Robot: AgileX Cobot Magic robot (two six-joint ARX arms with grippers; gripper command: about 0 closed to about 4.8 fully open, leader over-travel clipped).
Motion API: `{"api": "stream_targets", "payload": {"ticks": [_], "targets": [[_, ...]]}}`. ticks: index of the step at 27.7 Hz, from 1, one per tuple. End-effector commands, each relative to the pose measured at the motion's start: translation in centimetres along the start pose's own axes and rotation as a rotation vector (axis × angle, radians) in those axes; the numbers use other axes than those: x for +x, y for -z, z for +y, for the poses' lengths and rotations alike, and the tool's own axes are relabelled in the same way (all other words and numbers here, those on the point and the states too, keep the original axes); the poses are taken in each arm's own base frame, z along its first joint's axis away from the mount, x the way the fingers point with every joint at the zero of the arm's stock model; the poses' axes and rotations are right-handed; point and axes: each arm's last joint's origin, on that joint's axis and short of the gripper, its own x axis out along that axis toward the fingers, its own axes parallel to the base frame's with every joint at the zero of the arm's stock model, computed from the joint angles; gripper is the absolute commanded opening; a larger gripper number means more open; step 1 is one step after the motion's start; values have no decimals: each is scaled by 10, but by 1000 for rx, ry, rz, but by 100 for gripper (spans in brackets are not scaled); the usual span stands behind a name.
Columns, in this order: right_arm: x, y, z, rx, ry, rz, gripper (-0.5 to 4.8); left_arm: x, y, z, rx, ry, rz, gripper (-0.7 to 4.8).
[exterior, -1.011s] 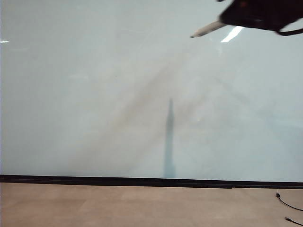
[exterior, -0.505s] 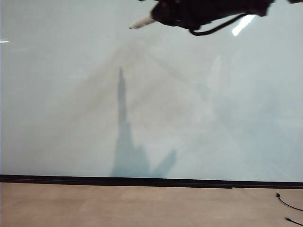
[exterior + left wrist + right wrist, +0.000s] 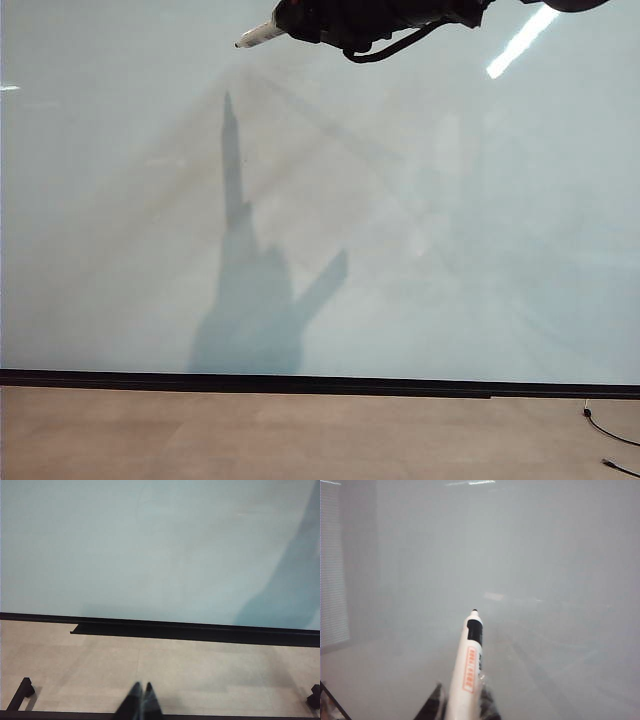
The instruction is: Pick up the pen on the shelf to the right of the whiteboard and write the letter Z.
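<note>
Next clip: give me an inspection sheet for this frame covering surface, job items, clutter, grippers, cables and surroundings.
Surface: whiteboard glossy, no writing seen; arm shadow falls on it.
Job's things: pen held, tip toward the board; letter Z not yet drawn.
Clutter: nothing seen.
Grippers: right gripper shut on the pen, at the board's upper edge in the exterior view; left gripper shut, low over the floor.
Cables: black cable on the floor, lower right.
Surroundings: tan floor; black strip under the board.
</note>
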Motion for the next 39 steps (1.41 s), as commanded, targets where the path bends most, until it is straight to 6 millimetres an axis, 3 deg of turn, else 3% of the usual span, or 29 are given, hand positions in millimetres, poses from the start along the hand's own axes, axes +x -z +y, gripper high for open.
{"api": "stream_targets", "payload": {"ticks": [1,39], "targets": [[3,-3,0,-1,18,13,-9,0,-1,0,4,0,-7,-4],[3,-8,-28,-21,193,40,-9,0,-1,0,4,0,-7,-4]]}}
